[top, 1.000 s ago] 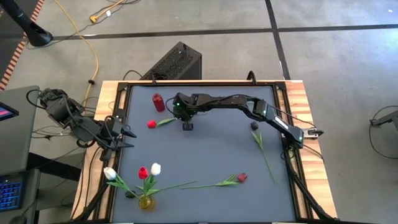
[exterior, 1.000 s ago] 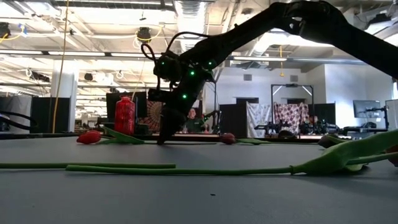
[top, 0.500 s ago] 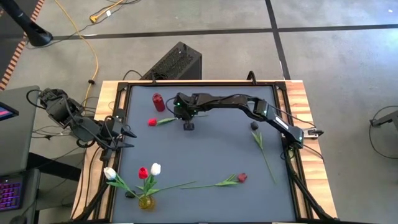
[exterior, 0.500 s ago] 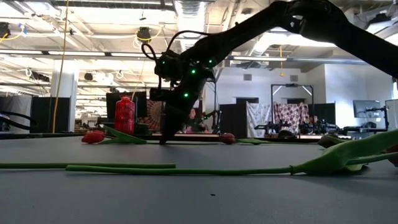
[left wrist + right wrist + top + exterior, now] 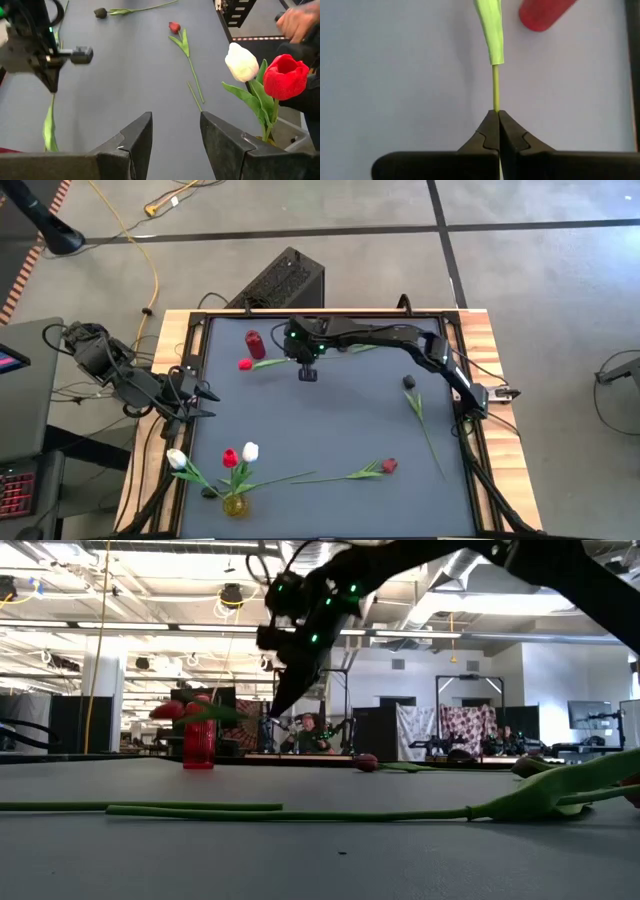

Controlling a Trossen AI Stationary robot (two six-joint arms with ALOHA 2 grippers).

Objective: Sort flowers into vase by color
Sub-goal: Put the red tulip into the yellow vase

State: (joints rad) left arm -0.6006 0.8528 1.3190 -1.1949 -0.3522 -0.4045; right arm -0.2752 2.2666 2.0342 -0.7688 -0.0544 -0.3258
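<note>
Right gripper (image 5: 303, 361), near the far edge of the grey table (image 5: 330, 430), with its fingers pinched tight on the thin green stem of a red tulip (image 5: 246, 364). The flower hangs clear of the surface, its long axis roughly parallel to the far edge; the small red head points toward the left edge and sits just beside the red ribbed vase (image 5: 255, 343), which stands upright near the far left corner. In the right wrist view the two dark fingertips meet on the stem (image 5: 496, 90), with a flat, tapering leaf beyond them.

Left gripper (image 5: 203, 402), at the left edge of the table, fingers spread apart and holding nothing.

A small yellow vase (image 5: 235, 504) near the near left corner carries one red and two white tulips (image 5: 249, 451), smooth rounded heads uppermost.

Several flowers lie flat on the matte top, among them a dark red tulip (image 5: 388, 466) toward the near edge, stem running leftward, and a dark-headed tulip (image 5: 409, 383) near the right edge, its stem slanting toward the near right corner.
</note>
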